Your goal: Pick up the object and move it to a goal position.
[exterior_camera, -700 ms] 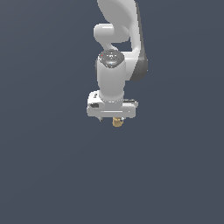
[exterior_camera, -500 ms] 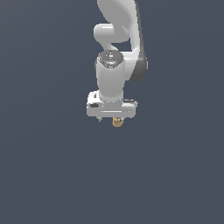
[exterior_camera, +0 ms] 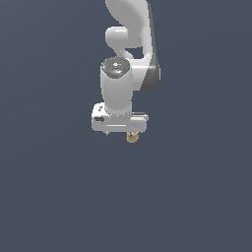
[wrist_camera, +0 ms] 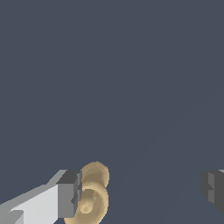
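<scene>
On the exterior view's left there is only the flat slate-grey surface (exterior_camera: 44, 197), and then my white Panda arm (exterior_camera: 125, 54), hanging from above and ending in the boxy white gripper (exterior_camera: 129, 137). Just under the gripper's body, toward its right end in that view, peeks the small tan-gold ridged cylindrical object (exterior_camera: 131, 138).

At the wrist, one white finger with a dark pad (wrist_camera: 70, 194) has the tan-gold object (wrist_camera: 92, 197) lying right against its inner face, its flared rings turned toward the camera. Further across comes a wide stretch of bare grey, and only then the other dark pad (wrist_camera: 212, 190), well apart from the piece. So my fingers are spread, and nothing is pinched: the object touches one finger, or sits just beside it, while the opposite finger is clear of it.

My judgement of progress: I am placed around the object, but the grasp itself is not made, and the lift and the carry to the goal are all left to do. No goal marker shows in either view, so I cannot say where that lies.

Compared with the earlier exterior frames, I find a small difference; the arm and the gripper have shifted a little to the left, and the tan piece sits in the same place.
</scene>
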`<control>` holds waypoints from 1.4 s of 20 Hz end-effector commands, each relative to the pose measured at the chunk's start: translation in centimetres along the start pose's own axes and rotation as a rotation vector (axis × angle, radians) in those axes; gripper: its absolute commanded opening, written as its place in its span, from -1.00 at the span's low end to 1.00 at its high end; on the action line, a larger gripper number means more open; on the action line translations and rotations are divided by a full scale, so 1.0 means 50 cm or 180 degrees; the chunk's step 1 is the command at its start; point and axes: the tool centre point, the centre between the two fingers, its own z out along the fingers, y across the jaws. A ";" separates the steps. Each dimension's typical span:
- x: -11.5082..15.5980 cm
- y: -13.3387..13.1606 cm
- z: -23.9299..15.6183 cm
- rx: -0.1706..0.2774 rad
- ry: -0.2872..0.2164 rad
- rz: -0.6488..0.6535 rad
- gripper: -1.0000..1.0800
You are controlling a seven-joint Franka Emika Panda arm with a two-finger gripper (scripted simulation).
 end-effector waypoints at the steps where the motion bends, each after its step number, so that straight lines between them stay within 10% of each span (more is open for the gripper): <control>1: -0.001 -0.003 0.001 0.0001 0.0001 0.0004 0.92; 28: -0.137 -0.095 0.109 0.0018 0.0015 0.1414 0.92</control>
